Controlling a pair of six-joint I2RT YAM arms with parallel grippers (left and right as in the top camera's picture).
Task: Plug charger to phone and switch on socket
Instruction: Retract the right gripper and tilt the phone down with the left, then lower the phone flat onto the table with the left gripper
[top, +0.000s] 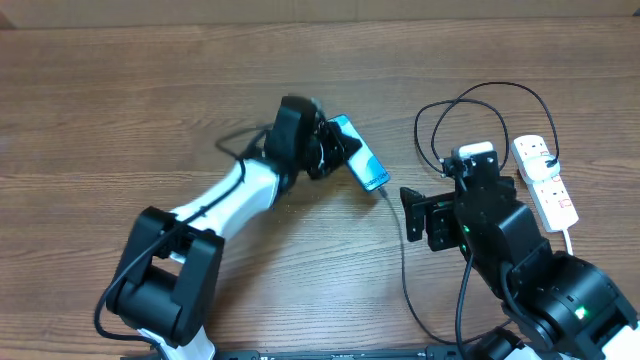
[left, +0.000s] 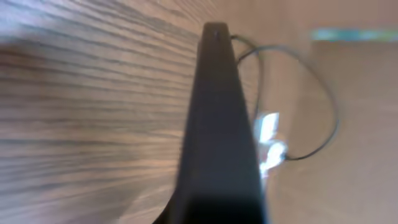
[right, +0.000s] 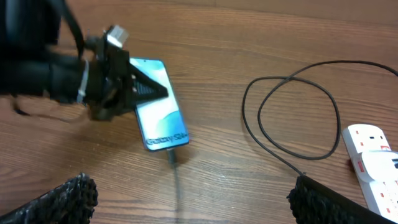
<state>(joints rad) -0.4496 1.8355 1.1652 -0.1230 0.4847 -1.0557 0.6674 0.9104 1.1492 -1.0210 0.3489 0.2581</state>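
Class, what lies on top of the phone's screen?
The left tool lays a dark tip over the phone, hiding part of its screen; the "Galaxy S24" end shows.

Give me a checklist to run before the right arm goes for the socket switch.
1. Connector tip seated in the phone: ok, it appears to be in at the phone's end.
2. Left gripper shut above the phone: ok.
3. Right gripper open and holding nothing: ok.
4. Way from the right gripper to the socket free of cable: not ok, a loop of the charger lies on the table between them.
5. Red switch position, on or off: cannot tell.
6. Charger's plug seated in the socket: cannot tell, no view shows it clearly.
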